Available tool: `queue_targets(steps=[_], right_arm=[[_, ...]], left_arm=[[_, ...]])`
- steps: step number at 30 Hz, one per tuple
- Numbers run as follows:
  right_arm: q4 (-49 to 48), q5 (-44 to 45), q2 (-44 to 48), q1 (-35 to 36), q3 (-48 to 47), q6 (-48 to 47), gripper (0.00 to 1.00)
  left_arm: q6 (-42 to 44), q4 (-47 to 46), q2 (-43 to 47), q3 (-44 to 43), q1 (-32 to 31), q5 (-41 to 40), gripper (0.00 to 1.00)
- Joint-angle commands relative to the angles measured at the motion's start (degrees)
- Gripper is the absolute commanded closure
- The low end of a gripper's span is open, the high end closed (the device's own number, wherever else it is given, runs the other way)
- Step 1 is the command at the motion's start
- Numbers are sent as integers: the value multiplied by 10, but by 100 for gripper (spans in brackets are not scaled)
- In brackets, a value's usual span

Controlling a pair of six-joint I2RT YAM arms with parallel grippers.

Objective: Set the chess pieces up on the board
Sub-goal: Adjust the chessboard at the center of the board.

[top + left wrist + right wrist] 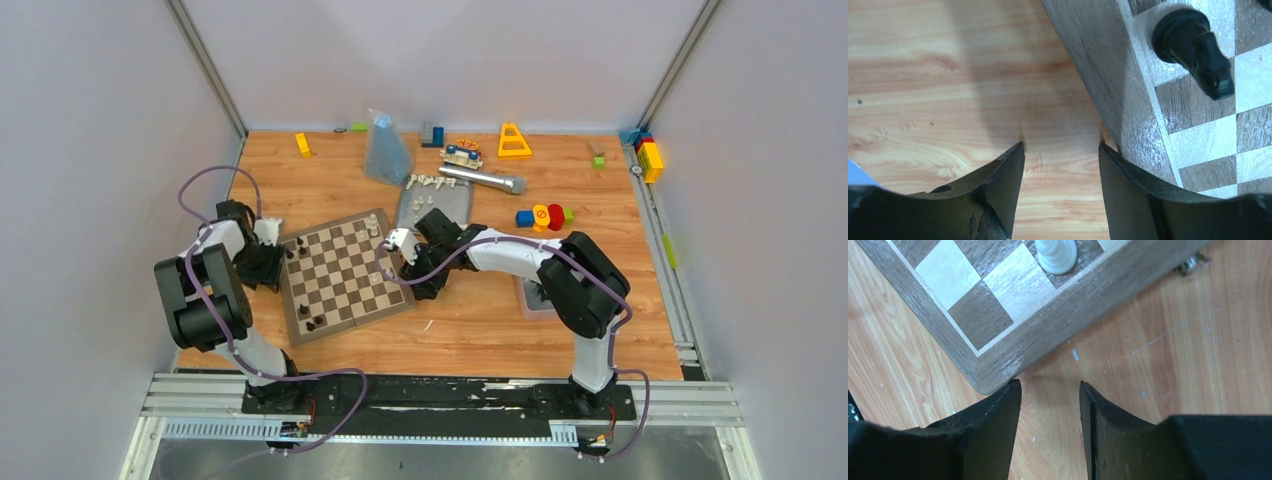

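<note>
Both grippers empty at the edges of the square brown-and-cream wooden chessboard.
I see my left gripper with jaws apart over the light wooden tabletop, just beside the board's border and near a black chess piece. My right gripper also gapes, holding nothing, at a board corner near a cream-white piece.

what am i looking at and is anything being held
Two robot arms are bolted to a table. The wide picture looks down from above; the other two come from a camera on each wrist, so the black prongs are its own fingers. The left gripper and right gripper are both open, holding nothing, each at the rim of the chessboard. Several black chess pieces and several white ones stand on it; more white pieces wait in a grey tray. Toy blocks lie behind.
</note>
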State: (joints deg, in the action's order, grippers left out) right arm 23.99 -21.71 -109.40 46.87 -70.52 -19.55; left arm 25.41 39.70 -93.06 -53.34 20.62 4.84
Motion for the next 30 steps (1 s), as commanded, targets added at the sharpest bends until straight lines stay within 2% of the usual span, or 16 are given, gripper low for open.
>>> queue_targets(steps=[1, 17, 30], right_arm=[[-18, 2, -5, 21, -15, 10, 53], [-41, -32, 51, 116, 29, 61, 55], [-31, -31, 65, 137, 14, 64, 51]], left_arm=[[-12, -19, -36, -15, -37, 26, 35], [-15, -1, -139, -144, -141, -28, 36], [-31, 37, -242, -285, -233, -38, 36]])
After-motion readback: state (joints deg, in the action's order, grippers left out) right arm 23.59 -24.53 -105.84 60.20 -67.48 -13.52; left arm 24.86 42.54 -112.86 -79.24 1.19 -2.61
